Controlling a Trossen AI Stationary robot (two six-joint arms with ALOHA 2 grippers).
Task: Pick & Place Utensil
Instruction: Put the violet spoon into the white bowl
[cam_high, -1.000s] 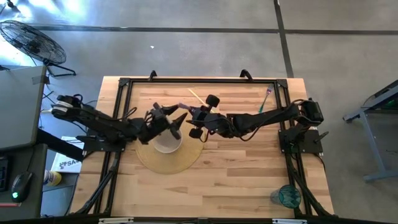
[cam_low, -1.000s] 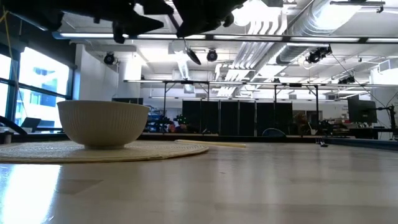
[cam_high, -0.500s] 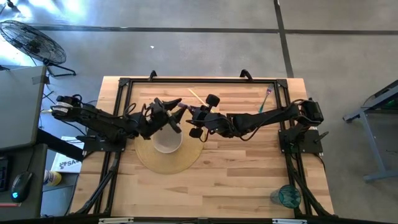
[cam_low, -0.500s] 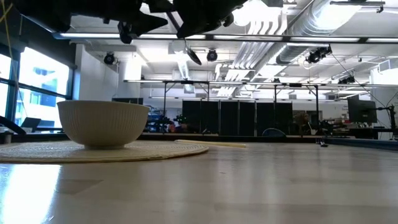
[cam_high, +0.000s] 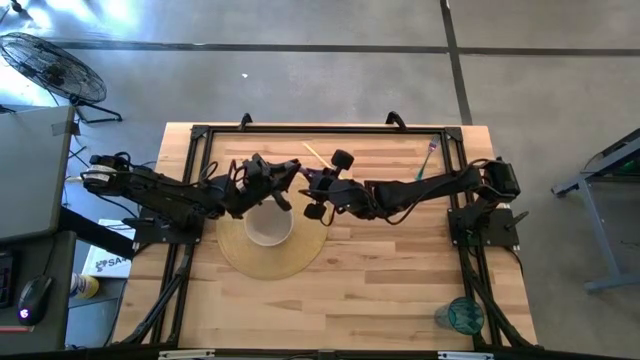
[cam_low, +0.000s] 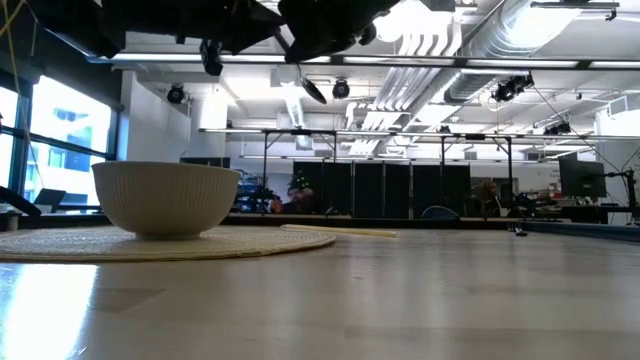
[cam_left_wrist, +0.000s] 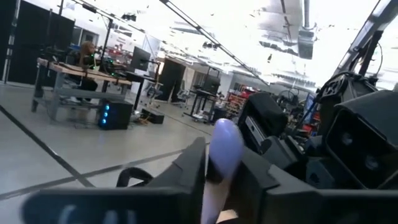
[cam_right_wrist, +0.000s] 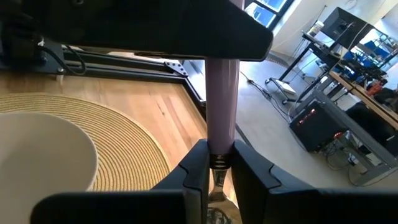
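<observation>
A utensil with a pale purple handle (cam_right_wrist: 222, 106) is held in the air above the far rim of the white ribbed bowl (cam_high: 268, 225), between both arms. Its dark head (cam_low: 312, 92) hangs down in the low view. My right gripper (cam_right_wrist: 222, 171) is shut on it from the table's right. My left gripper (cam_left_wrist: 221, 177) is shut on it from the left. The bowl rests by its base on a round woven mat (cam_high: 272, 250). My left gripper pinches the handle's rounded free end (cam_left_wrist: 222, 146) between its two fingers, coming about level from the table's left. The utensil is clear of the bowl and the table. My right gripper pinches the utensil between its two fingers where the purple handle meets the metal neck (cam_right_wrist: 217, 160). It comes from the table's right, slanting slightly down, and the handle runs on ahead along the fingers.
A thin wooden stick (cam_high: 316, 155) lies on the table behind the grippers. Another purple-tipped utensil (cam_high: 431, 158) lies at the far right. A teal glass (cam_high: 464, 315) stands at the near right corner. The near half of the table is bare wood.
My left gripper has swung from over the bowl toward the far edge and the right gripper, rolled a little, and shut on the handle's free end. My right gripper has kept still with the utensil.
</observation>
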